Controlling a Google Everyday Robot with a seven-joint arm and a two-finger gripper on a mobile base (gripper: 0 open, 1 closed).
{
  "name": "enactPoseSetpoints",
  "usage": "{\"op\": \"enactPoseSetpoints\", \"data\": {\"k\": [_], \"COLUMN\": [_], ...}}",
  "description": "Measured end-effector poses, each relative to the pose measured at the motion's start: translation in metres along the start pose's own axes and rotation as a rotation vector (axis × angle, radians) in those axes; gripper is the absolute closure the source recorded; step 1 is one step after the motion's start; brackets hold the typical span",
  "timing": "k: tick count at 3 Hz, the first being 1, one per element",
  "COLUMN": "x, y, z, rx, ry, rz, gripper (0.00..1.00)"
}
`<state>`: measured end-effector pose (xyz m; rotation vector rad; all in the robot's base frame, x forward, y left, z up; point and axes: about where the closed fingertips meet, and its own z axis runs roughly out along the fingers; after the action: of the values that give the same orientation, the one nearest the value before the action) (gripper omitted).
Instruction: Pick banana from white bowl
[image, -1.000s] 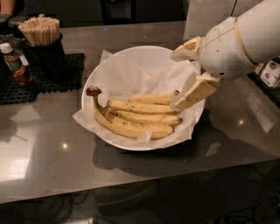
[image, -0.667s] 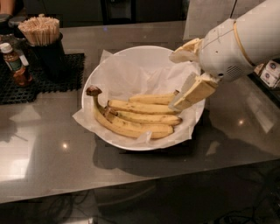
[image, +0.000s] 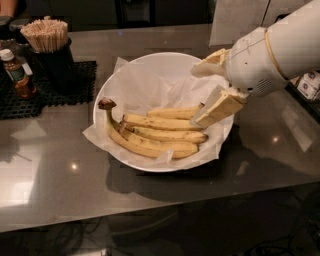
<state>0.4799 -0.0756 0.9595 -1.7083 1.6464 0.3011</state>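
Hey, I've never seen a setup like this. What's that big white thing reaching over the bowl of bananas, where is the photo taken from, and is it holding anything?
The big white thing is a robot's arm. Its gripper hangs over the right side of the wide, paper-lined white bowl. The two tan jaws stand apart and hold nothing, and the lower one is close to the right end of the pile of yellow bananas.

There is only one camera. It looks down at the dark glossy counter, and where it is mounted isn't known.

At the back left, a black cup of wooden sticks and a small brown bottle with a white cap stand on a black mesh mat.
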Motion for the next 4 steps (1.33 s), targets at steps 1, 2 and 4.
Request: {"op": "enactPoseSetpoints", "data": {"k": [1, 2, 4], "x": [0.001, 0.004, 0.01], "y": [0.003, 0.008, 0.016], "z": [0.01, 0.02, 0.05], "rx": [-0.027, -0.057, -0.098], "ry": [-0.035, -0.064, -0.175], "rz": [0.016, 0.037, 0.092], "gripper": [0.31, 0.32, 0.39]}}
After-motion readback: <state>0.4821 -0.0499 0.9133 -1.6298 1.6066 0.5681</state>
